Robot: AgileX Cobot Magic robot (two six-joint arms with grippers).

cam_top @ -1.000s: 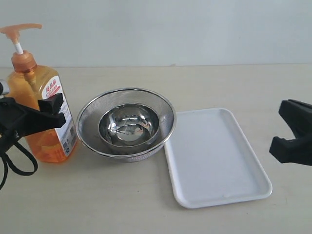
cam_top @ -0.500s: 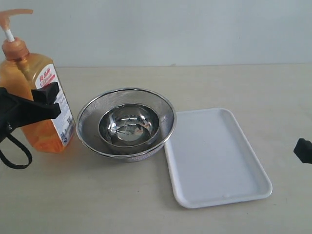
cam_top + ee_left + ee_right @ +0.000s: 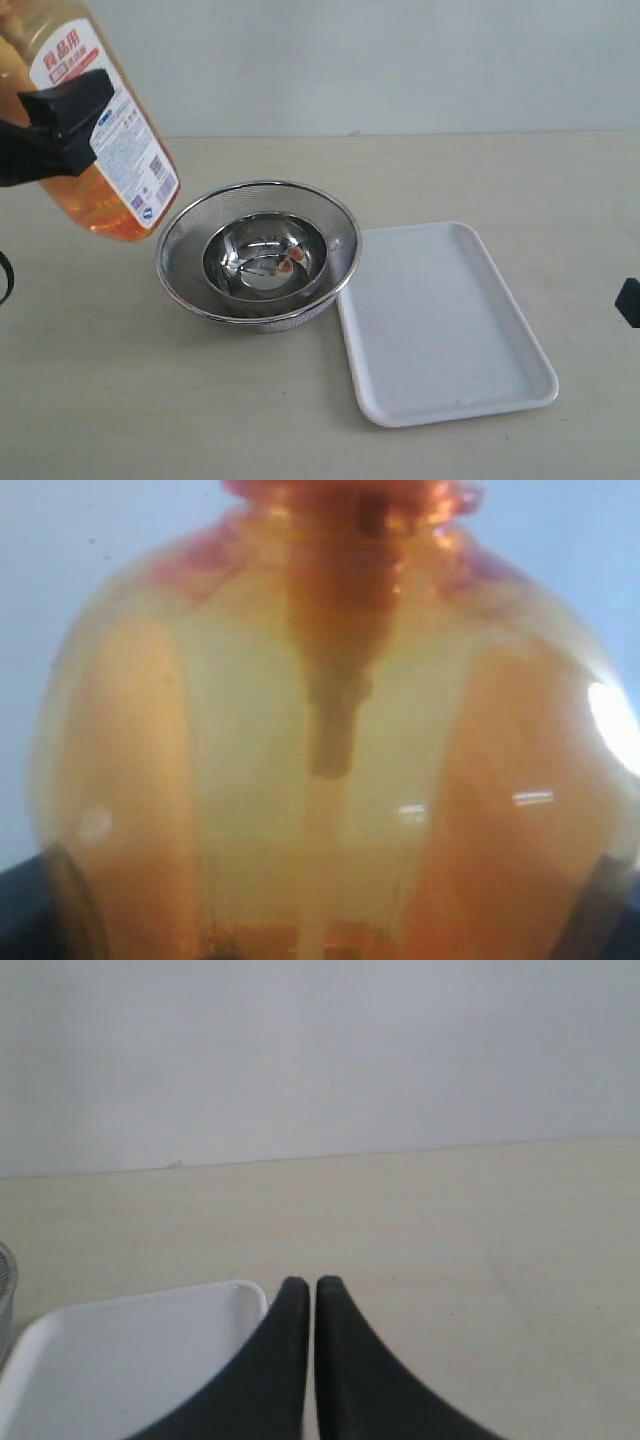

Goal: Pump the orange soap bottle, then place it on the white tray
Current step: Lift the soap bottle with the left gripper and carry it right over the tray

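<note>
Beige tabletop (image 3: 300,445) runs back to a plain pale wall. Nearest the exterior camera lies the white tray (image 3: 440,330), with nothing on it, just beside a steel mesh bowl (image 3: 185,265) that has a smaller steel bowl (image 3: 265,258) nested inside.

The right wrist view shows what the exterior view cannot. The right gripper (image 3: 304,1290) has its fingers (image 3: 270,1370) pressed together, and a corner of the tray sits beyond the tips, off to one side. The exterior view catches only a dark sliver of that gripper at the frame edge.

Farther back, the left gripper (image 3: 70,120) pinches the orange soap bottle (image 3: 125,170). The bottle is tilted, with its base clear of the table beside the mesh bowl's rim and its pump head out of frame. One finger crosses the label. From the left wrist the bottle fills the frame between two dark fingers (image 3: 25,910), its neck farthest from them.
</note>
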